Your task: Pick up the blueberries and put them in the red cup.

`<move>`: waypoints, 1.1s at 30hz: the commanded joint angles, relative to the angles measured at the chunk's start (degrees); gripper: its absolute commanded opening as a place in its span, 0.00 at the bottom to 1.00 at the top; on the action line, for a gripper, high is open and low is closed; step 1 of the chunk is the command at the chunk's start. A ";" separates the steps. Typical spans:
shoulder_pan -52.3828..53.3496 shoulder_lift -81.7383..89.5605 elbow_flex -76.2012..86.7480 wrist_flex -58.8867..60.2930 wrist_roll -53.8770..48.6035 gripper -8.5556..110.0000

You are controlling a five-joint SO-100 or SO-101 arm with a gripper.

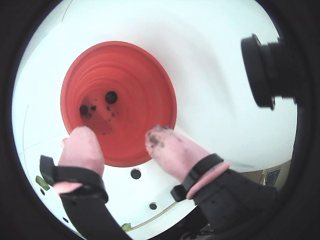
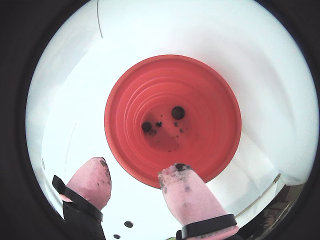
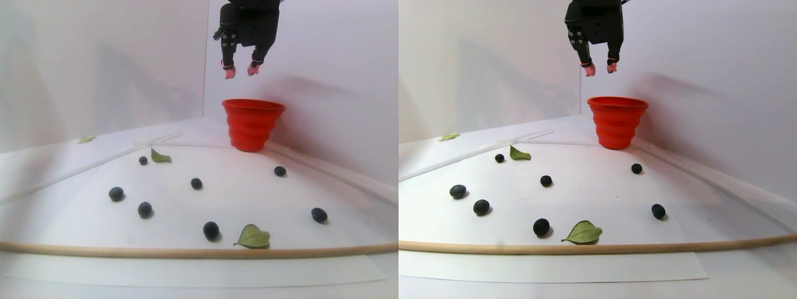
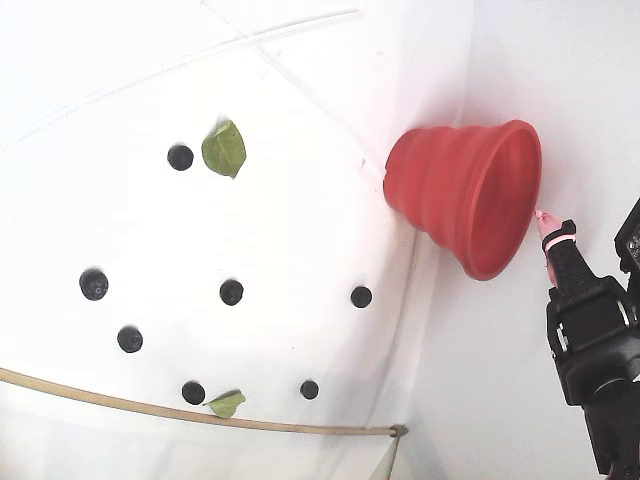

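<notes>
I see my hand [image 3: 240, 70] hanging in the air right above the red cup [image 3: 252, 124]. Its two pink fingers [image 1: 82, 147] are spread apart and nothing is between them. In both wrist views I look straight down into the cup. The fingertips have dark smudges on them.

Inside the cup, at the bottom, I can see two blueberries [image 2: 177, 112] and some dark spots of juice near them. One berry is a bit bigger and rounder than the other in both wrist views.

The red cup stands upright on the white table [image 3: 249, 193], at the far side in the stereo pair view, close to the white wall [image 3: 336, 75].

More blueberries lie on the table, well apart from the cup. I count seven of them in the stereo pair view, spread out in front of the cup. The nearest one to the cup [image 3: 280, 170] sits a little to its right in that view.

A green leaf [image 3: 253, 237] lies near the front, just behind a thin wooden stick [image 3: 187, 252] that runs across the table. Another leaf [image 3: 160, 156] lies farther back, just beside a small berry [image 3: 143, 160]. A third leaf [image 3: 86, 139] lies far back on the left.
</notes>
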 commanded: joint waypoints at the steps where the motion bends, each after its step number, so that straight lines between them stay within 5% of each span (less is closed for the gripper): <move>1: 0.00 8.53 -0.26 0.97 0.35 0.23; 33: 5.54 16.96 13.62 1.93 1.32 0.23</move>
